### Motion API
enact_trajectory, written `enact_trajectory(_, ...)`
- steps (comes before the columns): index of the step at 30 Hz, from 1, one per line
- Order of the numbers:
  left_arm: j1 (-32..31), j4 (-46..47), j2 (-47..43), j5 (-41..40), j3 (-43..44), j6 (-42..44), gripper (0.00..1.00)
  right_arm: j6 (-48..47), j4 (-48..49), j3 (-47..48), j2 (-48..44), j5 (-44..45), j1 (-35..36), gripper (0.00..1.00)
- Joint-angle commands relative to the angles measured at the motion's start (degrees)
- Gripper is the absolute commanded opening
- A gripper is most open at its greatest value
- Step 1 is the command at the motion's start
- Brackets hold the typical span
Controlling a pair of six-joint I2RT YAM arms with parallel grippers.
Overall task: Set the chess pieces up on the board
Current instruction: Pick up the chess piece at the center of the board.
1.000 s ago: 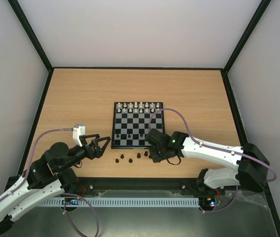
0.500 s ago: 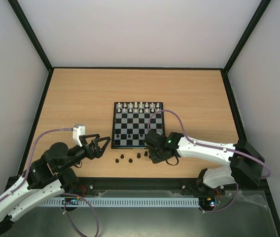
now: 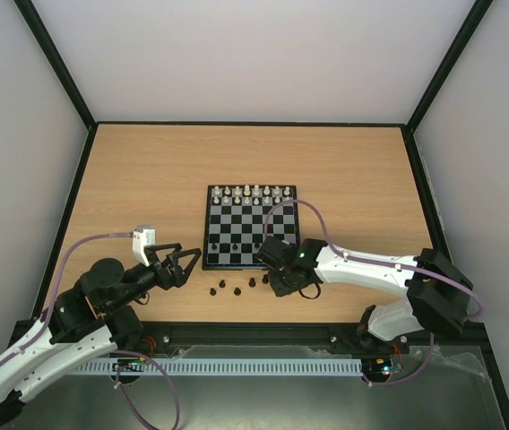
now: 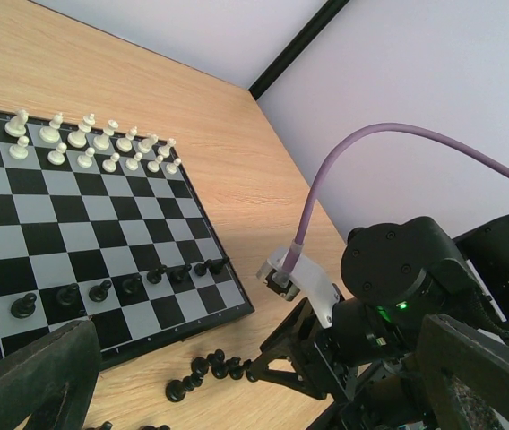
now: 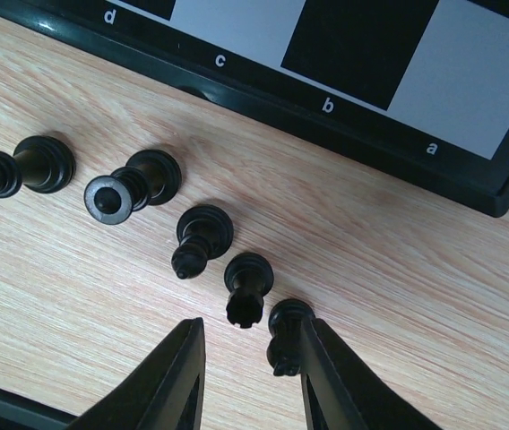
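Showing the board (image 3: 250, 228), a flat square of black and pale grey checks inside a black border, on the wood-grain surface (image 3: 147, 179). Glossy dark chess pieces (image 5: 202, 235) with round bases sit loose on the surface just off the board's 6 o'clock edge, and a row of dark pawns (image 4: 102, 289) stands on the squares near that edge. White pieces (image 4: 84, 143) fill two rows at 12 o'clock. The right arm's fingers (image 5: 178, 376), matte black and tapered, are partly spread over the loose pieces; one piece sits in the gap by the 3 o'clock finger, not pinched. The left arm's fingers (image 4: 30, 385), at the board's 8 o'clock, are spread wide and hold nothing.
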Motion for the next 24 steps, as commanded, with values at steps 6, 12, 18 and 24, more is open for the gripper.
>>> enact_trajectory(6, -0.16, 1.23, -0.26, 0.36, -0.26, 0.68, 0.99, -2.70, -1.10, 1.41, 2.31, 0.91, 0.17, 0.30)
enact_trajectory(12, -0.16, 1.27, -0.25, 0.36, -0.22, 0.68, 1.00, -3.21, -1.06, 2.15, 3.47, 1.40, 0.14, 0.29)
enact_trajectory(18, -0.17, 1.30, -0.25, 0.27, -0.23, 0.73, 1.00, -3.76, -0.87, 2.47, 4.44, 1.49, 0.21, 0.26)
enact_trajectory(24, -0.16, 1.25, -0.18, 0.18, -0.29, 0.75, 1.00, -3.99, -0.66, 2.43, 4.90, 1.57, 0.19, 0.24)
